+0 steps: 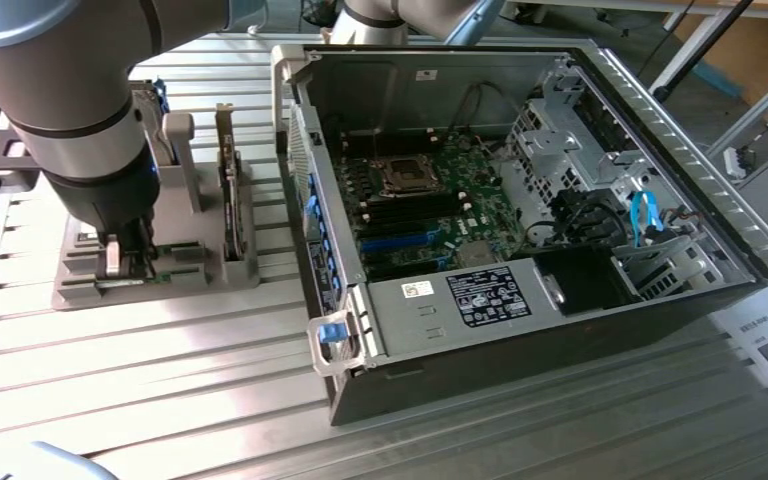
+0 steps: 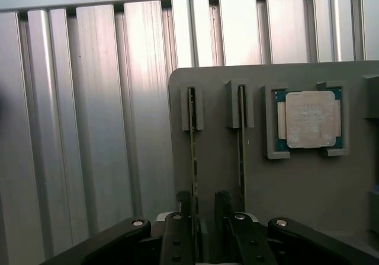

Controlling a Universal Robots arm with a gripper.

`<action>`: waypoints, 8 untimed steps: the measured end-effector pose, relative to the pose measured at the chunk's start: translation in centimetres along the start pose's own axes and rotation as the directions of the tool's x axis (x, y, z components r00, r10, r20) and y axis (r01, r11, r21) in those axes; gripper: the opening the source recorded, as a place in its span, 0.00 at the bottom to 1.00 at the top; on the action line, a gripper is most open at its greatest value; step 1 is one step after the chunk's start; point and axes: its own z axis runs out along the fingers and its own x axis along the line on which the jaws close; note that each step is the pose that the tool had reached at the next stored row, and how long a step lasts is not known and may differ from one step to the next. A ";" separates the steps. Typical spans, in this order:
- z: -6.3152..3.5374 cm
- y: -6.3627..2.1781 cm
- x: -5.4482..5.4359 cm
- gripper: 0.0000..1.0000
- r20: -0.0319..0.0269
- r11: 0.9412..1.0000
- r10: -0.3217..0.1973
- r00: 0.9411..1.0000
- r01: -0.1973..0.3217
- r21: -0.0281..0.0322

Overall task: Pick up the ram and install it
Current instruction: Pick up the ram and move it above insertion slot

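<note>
The ram (image 2: 194,146) stands on edge in a slot of the grey holder (image 2: 296,182), seen edge-on as a thin green line. My gripper (image 2: 203,201) is lowered over it, its two black fingers (image 2: 185,204) straddling the stick with a gap still left on one side. A second thin board (image 2: 241,140) stands in the neighbouring slot just outside the other finger. In the exterior view the gripper (image 1: 128,265) reaches down into the holder (image 1: 91,295) at the exterior view's left, beside the open computer case (image 1: 518,330).
A square silver processor (image 2: 309,120) lies in a pocket of the holder. An upright board (image 1: 231,195) stands in the holder between the arm and the case. The motherboard (image 1: 424,200) lies inside the case, with drive cages and cables at the exterior view's right.
</note>
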 end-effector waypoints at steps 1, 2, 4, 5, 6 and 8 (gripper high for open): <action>0.06 0.00 0.0 0.30 0.000 1.000 0.000 1.000 0.000 0.000; 0.11 0.00 0.0 0.30 0.000 1.000 0.000 1.000 0.000 0.000; 0.19 0.00 0.0 0.30 0.000 1.000 0.000 1.000 0.000 0.000; 0.19 0.00 0.0 0.30 0.000 1.000 0.000 1.000 0.000 0.000; 0.19 0.00 0.0 0.30 0.000 1.000 0.000 1.000 0.000 0.000; 0.20 -0.01 0.0 0.30 0.000 1.000 0.000 1.000 0.000 0.000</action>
